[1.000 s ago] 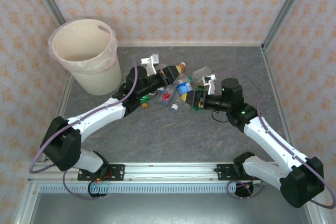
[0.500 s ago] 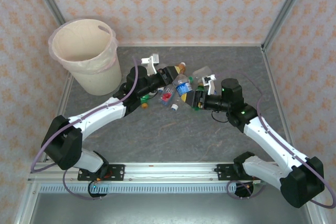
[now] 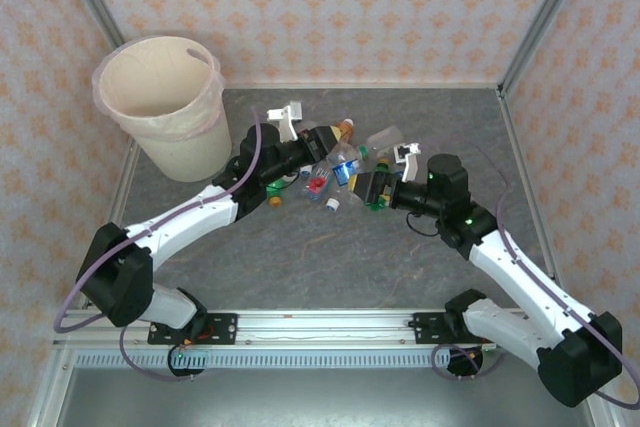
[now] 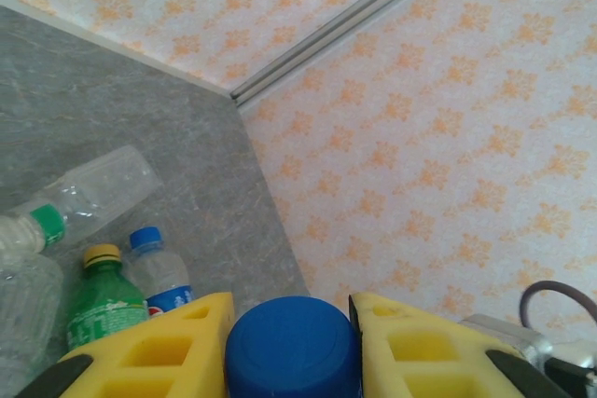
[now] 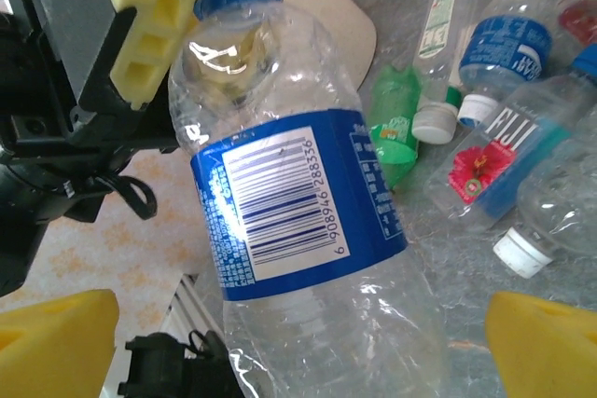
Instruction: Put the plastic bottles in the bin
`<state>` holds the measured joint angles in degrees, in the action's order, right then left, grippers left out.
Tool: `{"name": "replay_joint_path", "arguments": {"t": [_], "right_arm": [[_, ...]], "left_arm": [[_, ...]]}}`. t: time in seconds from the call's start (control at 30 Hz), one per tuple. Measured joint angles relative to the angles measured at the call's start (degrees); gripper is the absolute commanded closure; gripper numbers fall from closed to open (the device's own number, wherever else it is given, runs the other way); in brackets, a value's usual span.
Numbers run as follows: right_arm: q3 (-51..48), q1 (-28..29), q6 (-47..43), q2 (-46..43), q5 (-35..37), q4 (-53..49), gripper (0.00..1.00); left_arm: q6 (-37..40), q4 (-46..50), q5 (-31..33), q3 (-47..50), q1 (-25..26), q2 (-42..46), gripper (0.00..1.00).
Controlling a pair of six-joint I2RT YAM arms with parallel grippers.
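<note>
The left gripper (image 4: 291,328) clamps the blue cap (image 4: 293,353) of a clear bottle (image 5: 298,193). The right gripper (image 5: 298,342) gapes wide around its body. It should be lifted clear of the pile (image 3: 330,185) before swinging left to the bin (image 3: 112,97).

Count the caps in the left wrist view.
4: green cap far left, yellow cap lower left, small blue cap alongside, large blue cap in the left end effector. Others may be hidden.

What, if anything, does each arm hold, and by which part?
The left gripper grips a clear blue-labelled bottle by its blue cap. The right gripper, fingers spread, holds nothing.
</note>
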<state>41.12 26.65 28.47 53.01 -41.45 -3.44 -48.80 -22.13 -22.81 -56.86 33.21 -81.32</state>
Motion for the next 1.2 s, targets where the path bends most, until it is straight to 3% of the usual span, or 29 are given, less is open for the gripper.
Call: {"name": "replay_joint_path", "arguments": {"t": [0.33, 0.67, 0.97, 1.2], "right_arm": [[0.0, 0.0, 0.3, -0.9, 7.1, -1.6, 0.00], [0.1, 0.0, 0.3, -0.9, 9.2, -1.5, 0.00], [0.1, 0.0, 0.0, -1.5, 9.6, -0.8, 0.00], [0.1, 0.0, -0.2, -3.0, 9.6, 0.0, 0.00]], "left_arm": [[7.3, 14.8, 7.9, -7.0, -2.7, 5.9, 0.67], [19.7, 33.4, 24.5, -21.0, -5.0, 10.6, 0.67], [25.5, 42.1, 36.3, -30.8, -16.3, 11.0, 0.67], [29.5, 43.1, 45.2, -39.9, -21.5, 7.7, 0.64]]}}
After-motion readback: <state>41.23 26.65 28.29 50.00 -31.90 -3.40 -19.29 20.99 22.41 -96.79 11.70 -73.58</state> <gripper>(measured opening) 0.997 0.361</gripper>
